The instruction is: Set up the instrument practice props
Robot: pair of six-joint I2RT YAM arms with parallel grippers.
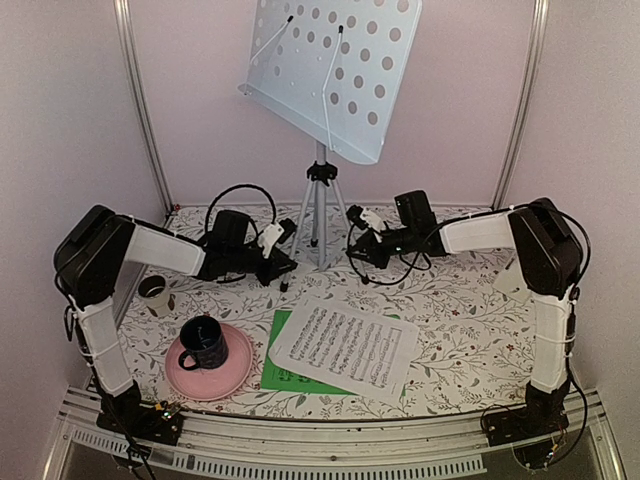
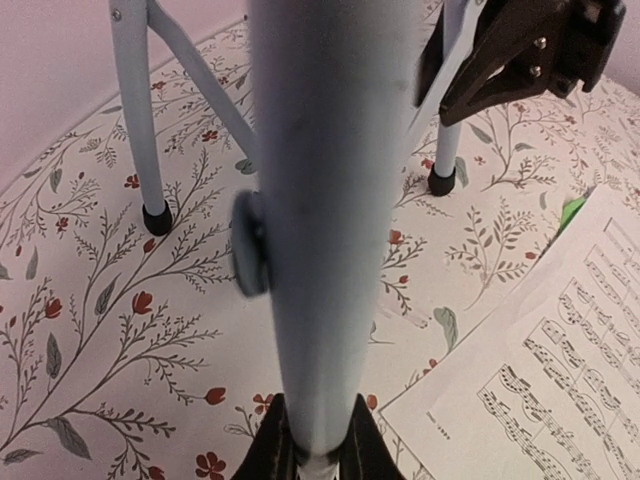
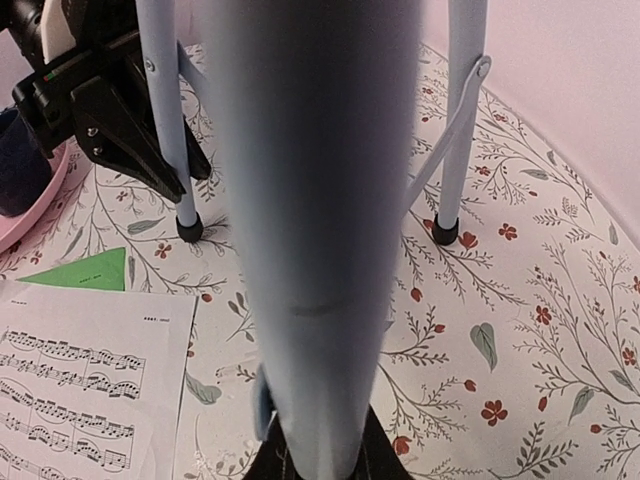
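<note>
The pale-blue perforated music stand [image 1: 330, 70] stands on its silver tripod [image 1: 318, 200] at the back middle of the table. My left gripper [image 1: 283, 262] is at the tripod's left side, shut on a leg [image 2: 320, 200] that fills the left wrist view between the dark fingers [image 2: 262, 450]. My right gripper [image 1: 357, 245] is at the tripod's right side, shut on another leg [image 3: 310, 200]. The white sheet of music [image 1: 345, 345] lies flat in front, overlapping the green sheet [image 1: 285, 370].
A dark mug [image 1: 203, 343] sits on a pink plate [image 1: 235, 375] at the front left. A small beige cup [image 1: 155, 292] stands behind it by the left arm. A small white thing [image 1: 512, 280] shows partly behind the right arm. Pink walls close the back and sides.
</note>
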